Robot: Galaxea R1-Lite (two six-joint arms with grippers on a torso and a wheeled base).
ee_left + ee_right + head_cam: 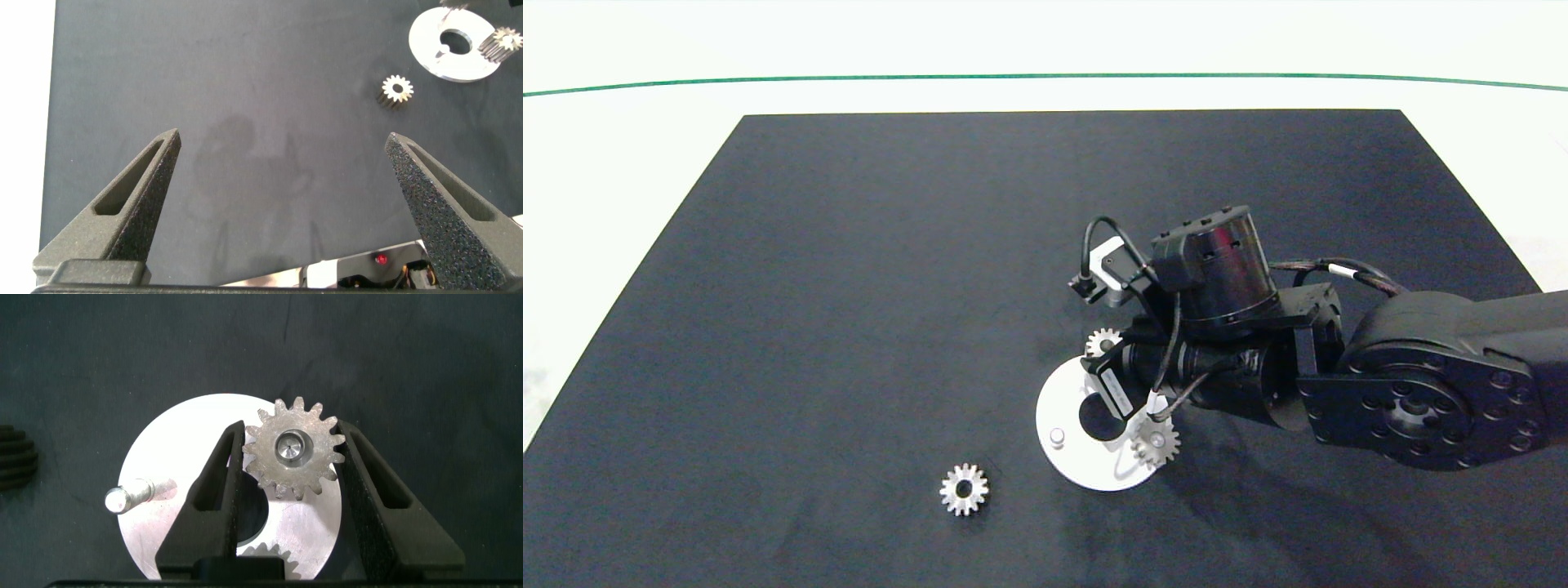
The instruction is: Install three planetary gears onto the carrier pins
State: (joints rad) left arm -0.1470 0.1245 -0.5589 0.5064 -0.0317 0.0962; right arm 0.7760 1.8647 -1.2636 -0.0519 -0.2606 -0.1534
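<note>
Planetary gears (964, 489) in three places. Gripped gear (292, 449) held up over one of the carrier pins (139, 492), not yet seated, pin end visible in its bore, at the rim of the white disc (163, 539). Second gear (265, 554) on the disc, across the central hole and mostly hidden under the claw. Bare pin (1057, 437) upright at the disc's left side, nothing on it. Loose gear (397, 88) flat on the black mat (849, 286), apart from the disc, nearer the front edge and to the left.

Right gripper (290, 429) down over the disc, clamped on the gripped gear, one grey finger (221, 490) against the teeth on each side. Right arm in from the right edge, covering part of the disc.

Left gripper (282, 143) well away over bare mat, fingers wide apart, holding nothing.
</note>
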